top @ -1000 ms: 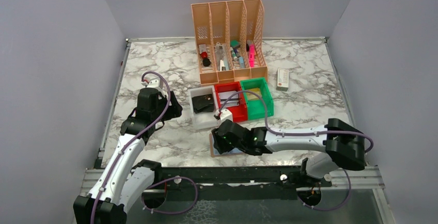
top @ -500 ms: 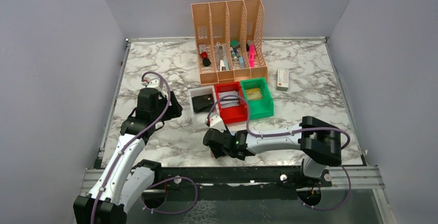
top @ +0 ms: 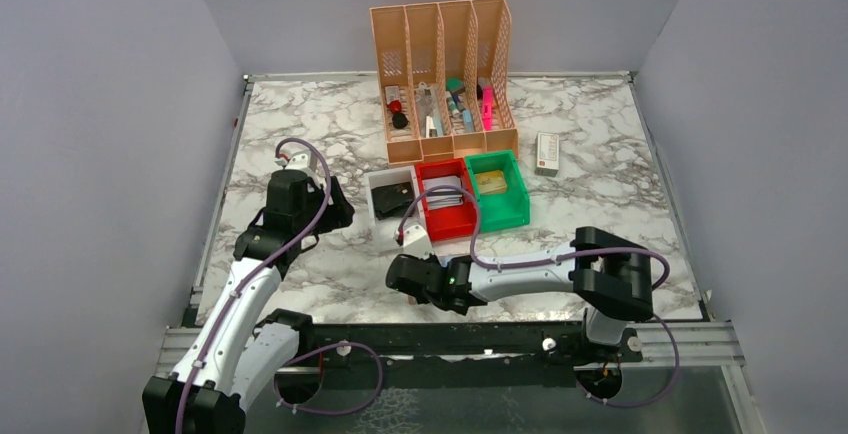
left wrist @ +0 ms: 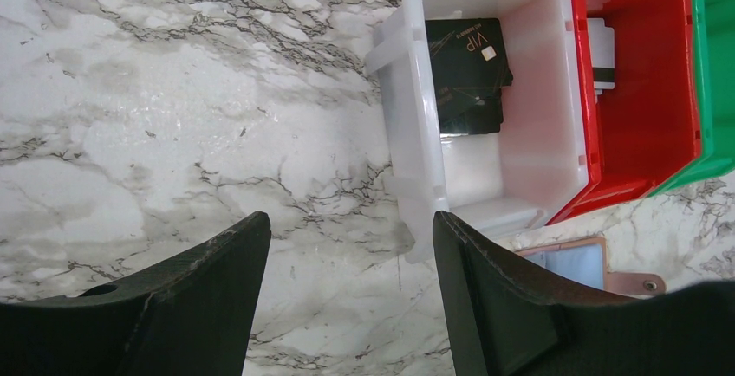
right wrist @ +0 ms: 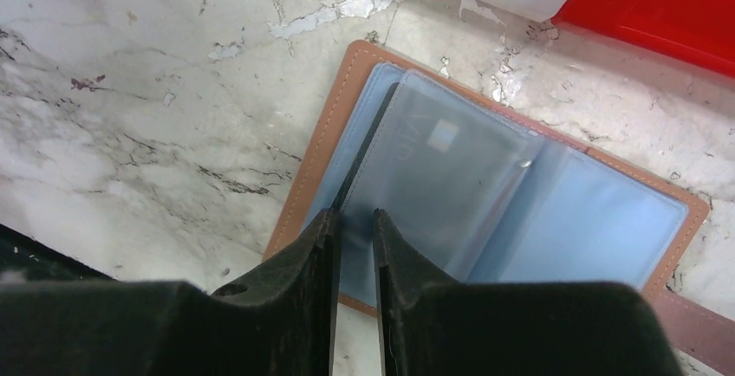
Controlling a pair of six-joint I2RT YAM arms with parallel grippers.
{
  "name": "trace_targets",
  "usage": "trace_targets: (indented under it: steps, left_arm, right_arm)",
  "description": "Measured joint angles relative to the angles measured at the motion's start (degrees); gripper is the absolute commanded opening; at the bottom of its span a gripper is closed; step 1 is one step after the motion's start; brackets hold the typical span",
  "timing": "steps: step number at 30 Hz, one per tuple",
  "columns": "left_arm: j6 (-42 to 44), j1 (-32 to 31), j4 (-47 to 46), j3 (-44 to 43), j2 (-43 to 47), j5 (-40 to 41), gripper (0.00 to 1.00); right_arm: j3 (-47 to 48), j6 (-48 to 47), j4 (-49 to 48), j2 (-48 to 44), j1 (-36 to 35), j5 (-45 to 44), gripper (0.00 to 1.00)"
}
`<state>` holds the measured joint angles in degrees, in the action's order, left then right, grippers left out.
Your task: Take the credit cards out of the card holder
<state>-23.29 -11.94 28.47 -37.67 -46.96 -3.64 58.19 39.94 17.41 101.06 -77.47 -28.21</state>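
The tan-brown card holder (right wrist: pixel 300 184) lies open on the marble, its bluish clear pockets facing up. One pocket page with a dark-edged credit card (right wrist: pixel 433 155) in it stands tilted up from the holder. My right gripper (right wrist: pixel 355 215) straddles the near end of that raised card edge, jaws only a narrow gap apart. In the top view the right gripper (top: pixel 403 282) covers the holder. My left gripper (left wrist: pixel 351 229) hangs open over bare marble beside the white bin, holding nothing. A corner of the holder (left wrist: pixel 626 283) shows in the left wrist view.
A white bin (top: pixel 375 216) with black cards (left wrist: pixel 464 68), a red bin (top: pixel 447 220) and a green bin (top: pixel 505 216) stand in a row just beyond the holder. An orange file organizer (top: pixel 445 74) stands at the back, with a small white box (top: pixel 547 152) to its right.
My right gripper has moved down at the holder, and its jaws have narrowed around the raised card edge. The left arm has not moved.
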Motion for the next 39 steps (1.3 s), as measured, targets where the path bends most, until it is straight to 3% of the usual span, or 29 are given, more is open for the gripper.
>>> trace_targets:
  steps: [5,9,28,39]
  left_arm:
    - [0.0,0.0,-0.04,0.02,-0.35,-0.07,0.72]
    - [0.02,0.0,-0.04,0.11,-0.52,-0.09,0.72]
    - [0.02,0.0,-0.09,0.22,-0.63,-1.07,0.72]
    - [0.02,0.0,-0.07,0.22,-0.63,-1.36,0.72]
  right_arm:
    - [-0.26,0.81,-0.2,-0.09,-0.07,-0.9,0.1]
    - [-1.88,1.01,-1.75,-1.25,-0.04,-1.11,0.07]
    - [-19.69,1.95,-11.26,-23.78,7.5,5.05,0.08]
    - [-28.79,12.0,-12.09,-28.65,11.19,4.9,0.09]
